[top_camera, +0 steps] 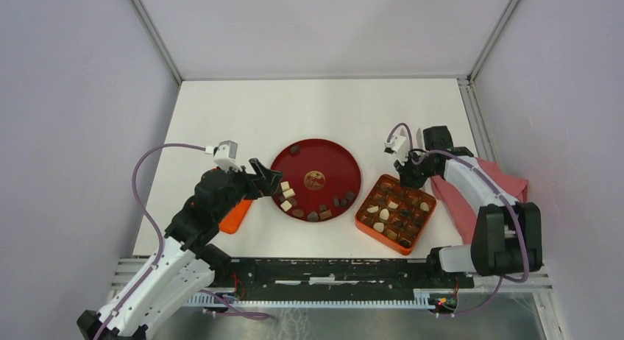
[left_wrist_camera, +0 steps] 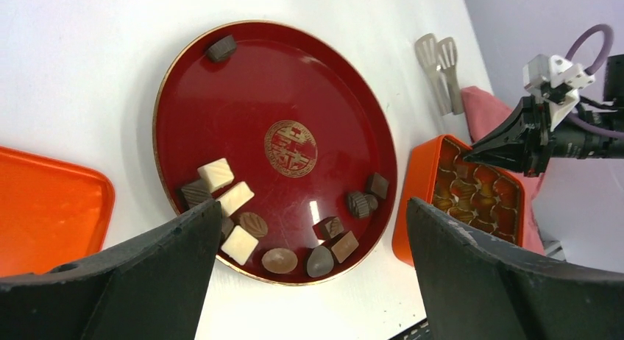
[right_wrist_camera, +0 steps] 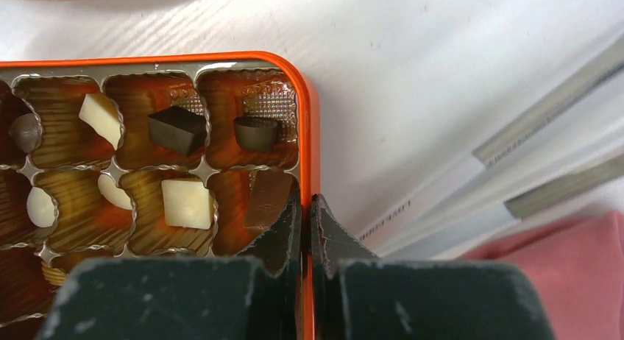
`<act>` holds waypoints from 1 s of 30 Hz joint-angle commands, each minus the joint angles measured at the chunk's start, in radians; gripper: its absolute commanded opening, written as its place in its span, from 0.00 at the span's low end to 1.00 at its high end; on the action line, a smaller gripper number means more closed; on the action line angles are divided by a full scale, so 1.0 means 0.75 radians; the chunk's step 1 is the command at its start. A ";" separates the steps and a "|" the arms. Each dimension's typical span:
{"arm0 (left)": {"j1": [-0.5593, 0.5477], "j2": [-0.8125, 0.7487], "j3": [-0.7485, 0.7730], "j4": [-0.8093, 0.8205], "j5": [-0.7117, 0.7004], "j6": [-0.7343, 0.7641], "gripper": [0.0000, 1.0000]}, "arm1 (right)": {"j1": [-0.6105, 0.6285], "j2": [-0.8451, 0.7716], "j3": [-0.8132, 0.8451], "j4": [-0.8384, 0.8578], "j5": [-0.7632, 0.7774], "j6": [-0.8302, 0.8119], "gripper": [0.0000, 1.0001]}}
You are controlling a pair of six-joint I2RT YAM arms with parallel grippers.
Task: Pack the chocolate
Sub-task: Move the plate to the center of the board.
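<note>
Left gripper [left_wrist_camera: 307, 226] hangs spread wide over the red plate [left_wrist_camera: 294, 82] of loose chocolate [left_wrist_camera: 235, 198]. Right gripper [right_wrist_camera: 305, 207] is clenched on the rim of the part-filled orange box [right_wrist_camera: 307, 112]. Shifting the box is in hand; next move calls for letting go of its rim.

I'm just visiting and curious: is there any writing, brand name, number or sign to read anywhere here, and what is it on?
No text here can be read.
Gold emblem in the middle of the red plate: a round design, perhaps characters, too blurred to read.
Orange box: no lettering shows on its rim or compartments.
Both arms and the table: no labels or numbers to make out.
</note>
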 commanded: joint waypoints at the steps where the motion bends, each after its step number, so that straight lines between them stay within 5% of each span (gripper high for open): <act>1: 0.006 0.157 0.116 -0.058 -0.096 -0.011 0.99 | 0.052 0.165 0.136 0.098 0.002 0.109 0.00; 7: 0.070 0.409 0.254 -0.197 -0.244 -0.019 0.98 | 0.094 0.331 0.251 0.165 0.037 0.215 0.00; 13: 0.399 0.520 0.269 -0.206 -0.051 -0.064 0.95 | 0.115 0.358 0.267 0.287 0.015 0.336 0.00; 18: 0.435 0.555 0.295 -0.293 -0.162 -0.158 0.92 | 0.171 0.344 0.216 0.363 -0.003 0.407 0.00; 30: 0.551 0.705 0.266 -0.251 -0.174 -0.368 0.85 | 0.168 0.222 0.229 0.284 0.005 0.313 0.48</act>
